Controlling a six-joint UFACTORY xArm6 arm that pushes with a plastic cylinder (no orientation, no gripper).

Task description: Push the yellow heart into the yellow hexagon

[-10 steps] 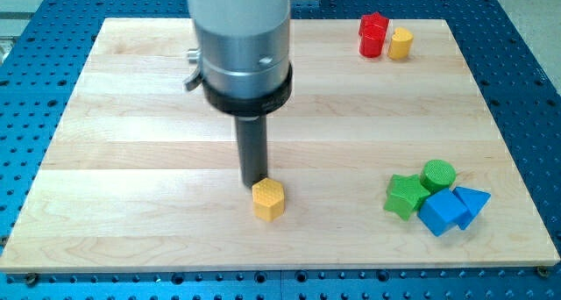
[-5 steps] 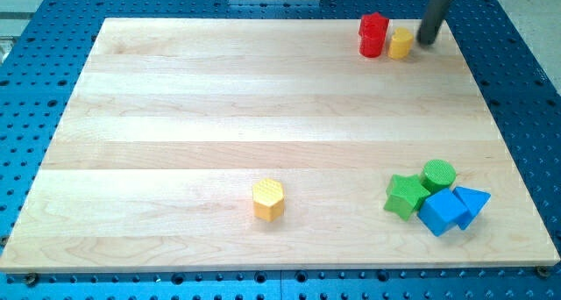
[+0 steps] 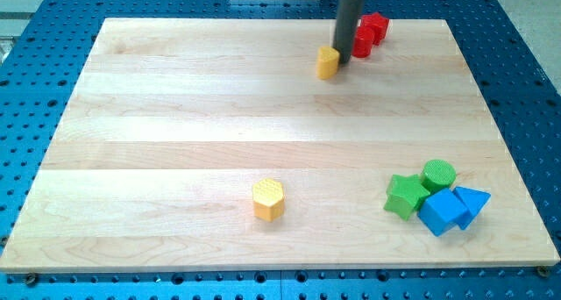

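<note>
The yellow heart [image 3: 328, 62] lies near the view's top, a little right of centre. My tip [image 3: 343, 60] stands right against its right side, between it and a red block [image 3: 368, 34]. The rod partly hides that red block. The yellow hexagon [image 3: 268, 199] lies far below, near the view's bottom centre, well apart from the heart.
A cluster sits at the view's lower right: a green star-like block [image 3: 406, 196], a green cylinder [image 3: 438, 174], a blue block [image 3: 442, 212] and a blue triangle [image 3: 472, 201]. The wooden board [image 3: 175, 116] rests on a blue perforated table.
My tip went from the hexagon to the top right, then swept left. The yellow heart slid left and slightly down, away from the red block. The hexagon has not moved.
</note>
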